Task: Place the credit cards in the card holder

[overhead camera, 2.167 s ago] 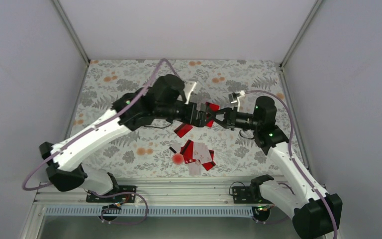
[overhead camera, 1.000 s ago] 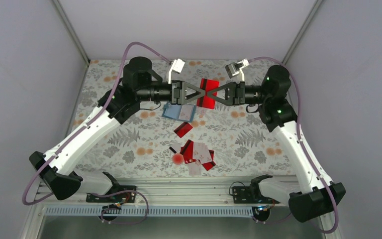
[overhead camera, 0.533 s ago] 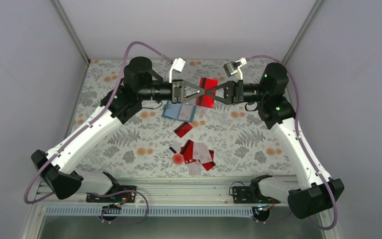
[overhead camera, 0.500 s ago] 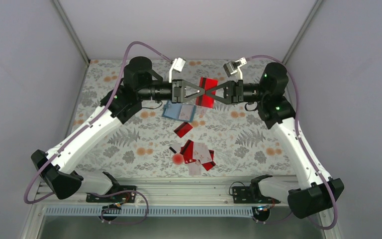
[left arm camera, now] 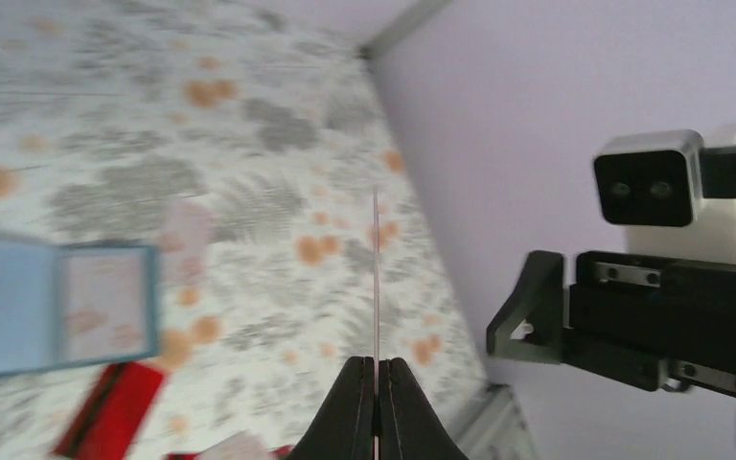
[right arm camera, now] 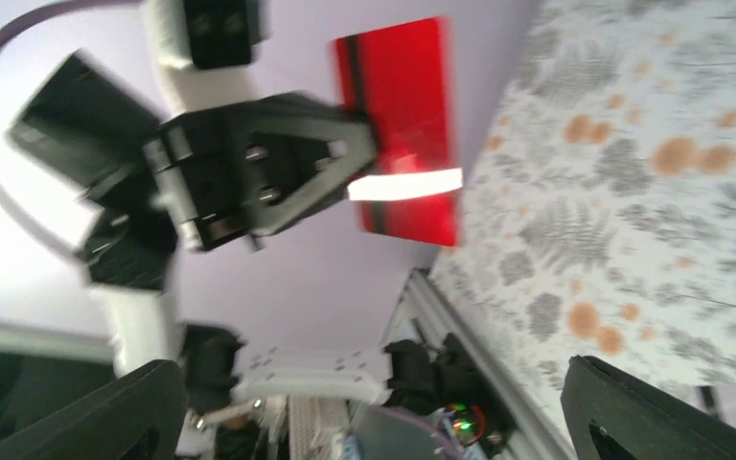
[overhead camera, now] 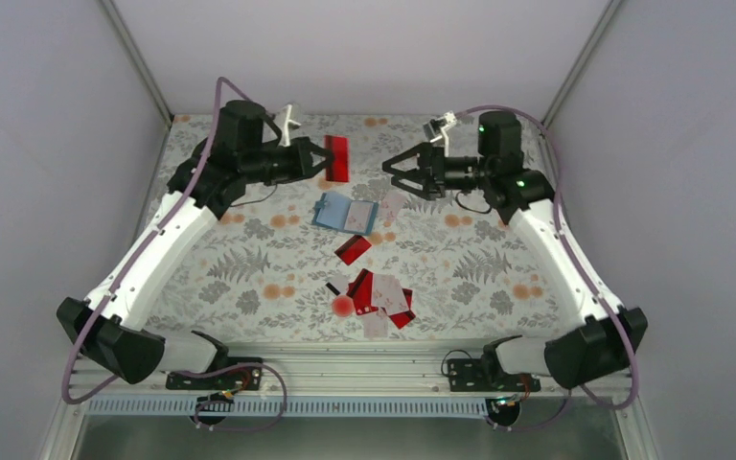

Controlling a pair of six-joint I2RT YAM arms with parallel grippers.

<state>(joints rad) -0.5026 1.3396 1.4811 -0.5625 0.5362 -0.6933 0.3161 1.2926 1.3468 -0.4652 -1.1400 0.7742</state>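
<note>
My left gripper (overhead camera: 326, 159) is shut on a red credit card (overhead camera: 337, 158) and holds it in the air above the back of the table. In the left wrist view that card (left arm camera: 376, 278) stands edge-on between the closed fingers. My right gripper (overhead camera: 390, 174) is open and holds nothing, a short way to the right of the card. From the right wrist the red card (right arm camera: 402, 115) shows flat in the left gripper (right arm camera: 359, 158). The teal card holder (overhead camera: 345, 213) lies open on the table below the two grippers. More credit cards, red and pale, lie in a pile (overhead camera: 380, 295).
A lone red card (overhead camera: 352, 249) lies between the holder and the pile. A round red blob (overhead camera: 343, 306) and a small black piece (overhead camera: 332, 287) sit by the pile. The floral mat (overhead camera: 479, 268) is bounded by grey walls and corner posts.
Both grippers were pinching the red card from opposite sides. The right gripper has opened and let go. The arms have drawn apart, the left carrying the card leftward.
</note>
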